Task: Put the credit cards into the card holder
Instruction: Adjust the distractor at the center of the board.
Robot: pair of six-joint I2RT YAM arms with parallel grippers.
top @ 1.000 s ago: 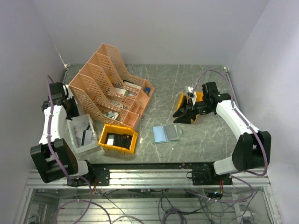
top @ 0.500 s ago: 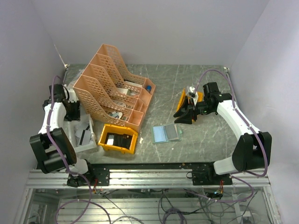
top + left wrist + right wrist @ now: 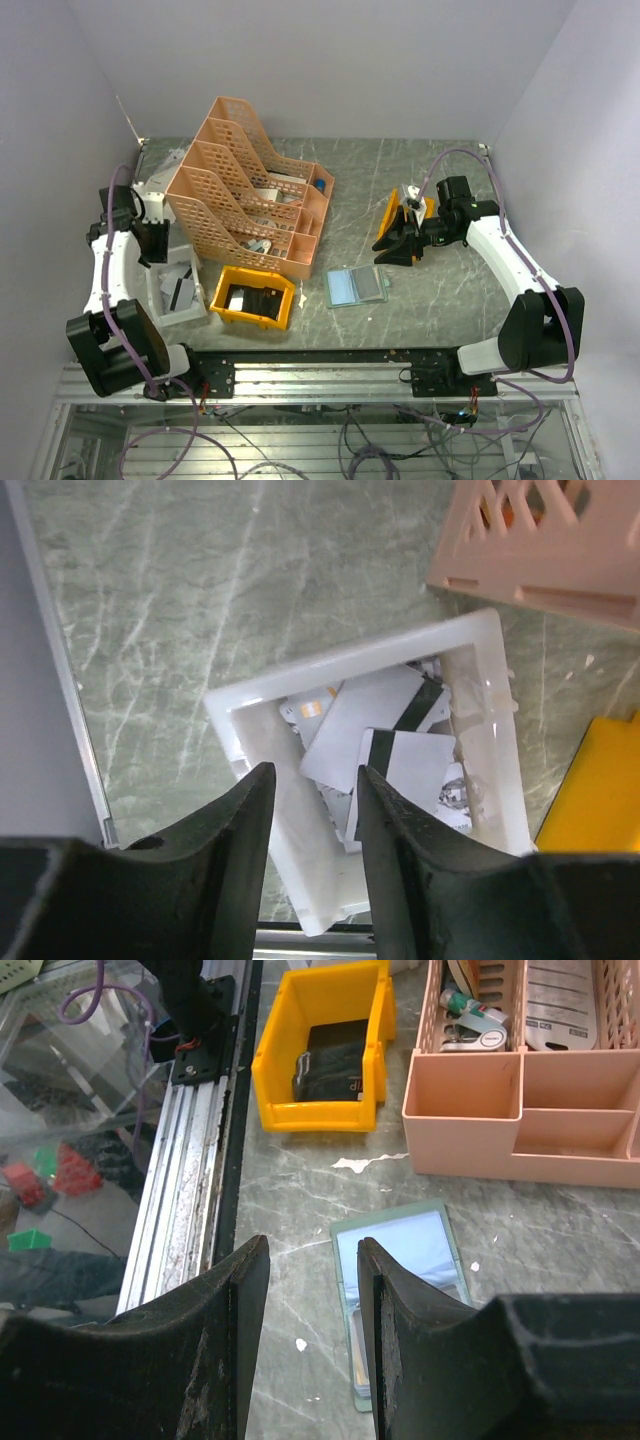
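Several pale credit cards, some with a dark stripe, lie jumbled in a white bin at the table's left. Directly above that bin hangs my left gripper, open and empty. From above, it is over the bin's far end. The grey-green card holder lies flat and unfolded on the table, right of the middle. My right gripper hovers just beyond it and to its right, open, with nothing between the fingers. In the right wrist view the card holder shows past that gripper's right finger.
A peach lattice file rack fills the back left, close to the white bin. An orange-yellow bin holding black objects sits near the front edge, between white bin and card holder. Another orange bin stands behind the right gripper.
The left arm has moved only slightly, and its jaws are about as wide as before. The file rack's near end has shifted slightly right. The right arm has hardly moved.
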